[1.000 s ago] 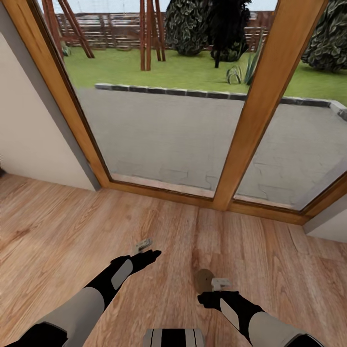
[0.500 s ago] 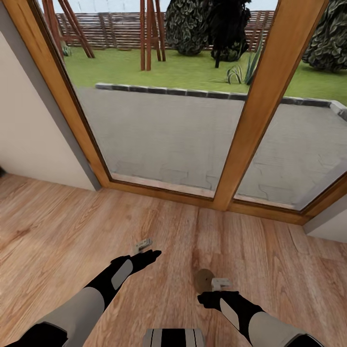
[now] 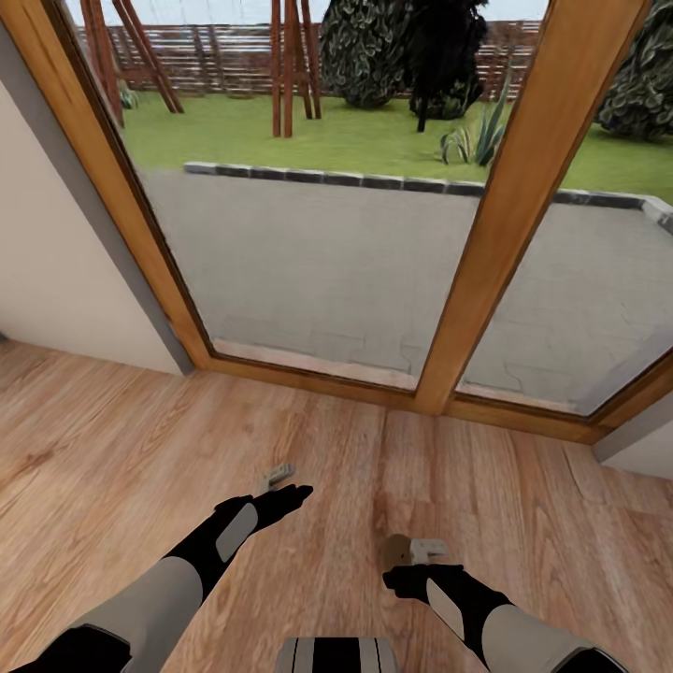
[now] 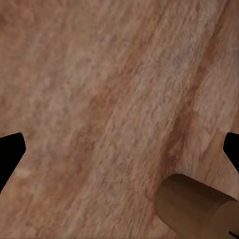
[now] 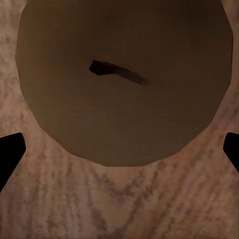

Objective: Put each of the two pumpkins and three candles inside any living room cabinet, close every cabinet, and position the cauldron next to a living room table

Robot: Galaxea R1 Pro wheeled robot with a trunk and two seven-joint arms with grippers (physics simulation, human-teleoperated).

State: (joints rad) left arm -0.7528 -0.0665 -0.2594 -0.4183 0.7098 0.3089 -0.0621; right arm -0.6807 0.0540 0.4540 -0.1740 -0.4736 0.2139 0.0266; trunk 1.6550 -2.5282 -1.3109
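1. Two arms reach forward over the floor [image 3: 112,439], facing a big glazed door [image 3: 486,243] with a wooden frame; paving and lawn lie outside.
2. Left gripper [image 3: 279,475] hangs over bare planks. In the left wrist view its dark fingertips [image 4: 11,152] sit at opposite edges, spread wide with nothing between them.
3. A candle [image 5: 124,79] stands on the floor below the right gripper [image 3: 422,550]. In the head view it [image 3: 394,550] shows as a brown stub just left of that gripper's pale tip, partly hidden by it.
4. From the right wrist view the candle's round top, with a small dark wick, lies ahead of the spread fingertips [image 5: 10,152], which sit at the frame's edges. They are apart and not touching the candle.
5. The left wrist view also catches the candle [image 4: 194,209] from the side as a tan cylinder on the planks, off to one side of that gripper.
6. A cream wall [image 3: 47,262] flanks the door on the left, and another piece of wall shows low on the right.
7. Part of the robot's trunk [image 3: 336,654] shows at the bottom of the head view.
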